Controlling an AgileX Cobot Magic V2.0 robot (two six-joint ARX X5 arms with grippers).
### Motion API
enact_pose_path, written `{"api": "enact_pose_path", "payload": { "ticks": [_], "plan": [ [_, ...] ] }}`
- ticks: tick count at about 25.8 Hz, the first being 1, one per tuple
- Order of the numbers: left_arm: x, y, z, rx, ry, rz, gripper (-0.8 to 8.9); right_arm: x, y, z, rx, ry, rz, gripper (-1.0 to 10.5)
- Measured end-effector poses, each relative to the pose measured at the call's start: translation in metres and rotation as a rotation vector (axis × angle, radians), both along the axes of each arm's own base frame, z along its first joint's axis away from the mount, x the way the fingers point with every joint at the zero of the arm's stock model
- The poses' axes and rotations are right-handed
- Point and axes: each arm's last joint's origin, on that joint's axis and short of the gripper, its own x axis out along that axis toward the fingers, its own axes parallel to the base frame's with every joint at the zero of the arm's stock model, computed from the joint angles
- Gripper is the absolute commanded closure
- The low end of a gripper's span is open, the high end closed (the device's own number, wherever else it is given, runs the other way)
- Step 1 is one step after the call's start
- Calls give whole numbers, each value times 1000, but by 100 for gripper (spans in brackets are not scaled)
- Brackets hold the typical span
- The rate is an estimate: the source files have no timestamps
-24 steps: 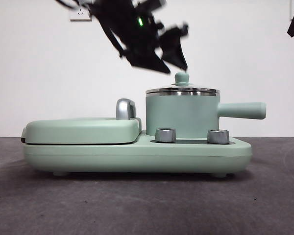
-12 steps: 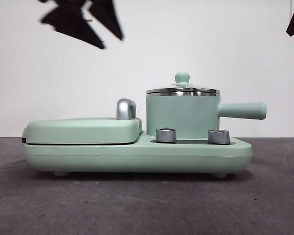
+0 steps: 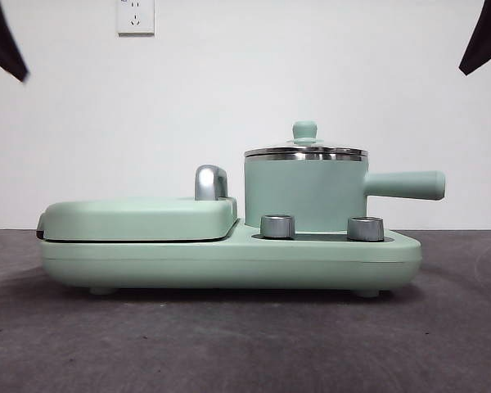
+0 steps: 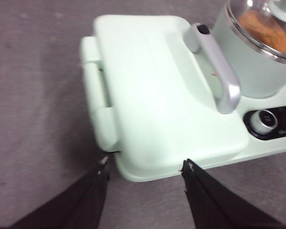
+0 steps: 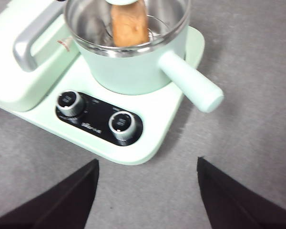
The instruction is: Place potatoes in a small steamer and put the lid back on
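The small steamer [image 3: 304, 196] stands on the right half of the mint-green appliance base [image 3: 229, 260], its side handle [image 3: 405, 185] pointing right. The lid [image 3: 304, 151] sits on its steel rim, knob [image 3: 304, 130] up. Through the glass one orange-brown potato lies inside the pot [image 5: 133, 62]; it also shows in the left wrist view. My left gripper [image 4: 144, 171] hangs open above the griddle's near corner, holding nothing. My right gripper [image 5: 148, 171] is open over the table in front of the base, empty. Both arms show only as dark tips at the top corners.
A flat griddle cover [image 3: 139, 218] with a chrome handle [image 3: 210, 182] fills the left half of the base. Two chrome dials [image 3: 277, 226] [image 3: 365, 228] sit at the front. A wall socket [image 3: 136, 16] is high on the white wall.
The dark arm that hung over the lid has drawn away to the upper left corner. The lid stays on the steamer, let go.
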Motion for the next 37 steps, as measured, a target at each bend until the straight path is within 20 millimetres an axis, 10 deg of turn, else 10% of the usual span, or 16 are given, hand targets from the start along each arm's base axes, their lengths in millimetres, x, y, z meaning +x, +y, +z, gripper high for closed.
{"api": "enact_pose_path", "payload": {
  "ticks": [4, 6, 28, 37],
  "plan": [
    [-17, 7, 6, -3, -36, 18, 566, -2, 0, 0, 2, 8, 4, 653],
    [-21, 9, 9, -10, -58, 18, 771, -3, -1, 1, 6, 2, 5, 980],
    [-40, 18, 16, 9, -212, 5, 808, -3, 0, 2, 27, -9, 20, 930],
    [-40, 43, -82, 36, -452, 226, 808, -3, 0, 3, 27, -10, 20, 930]
  ]
}}
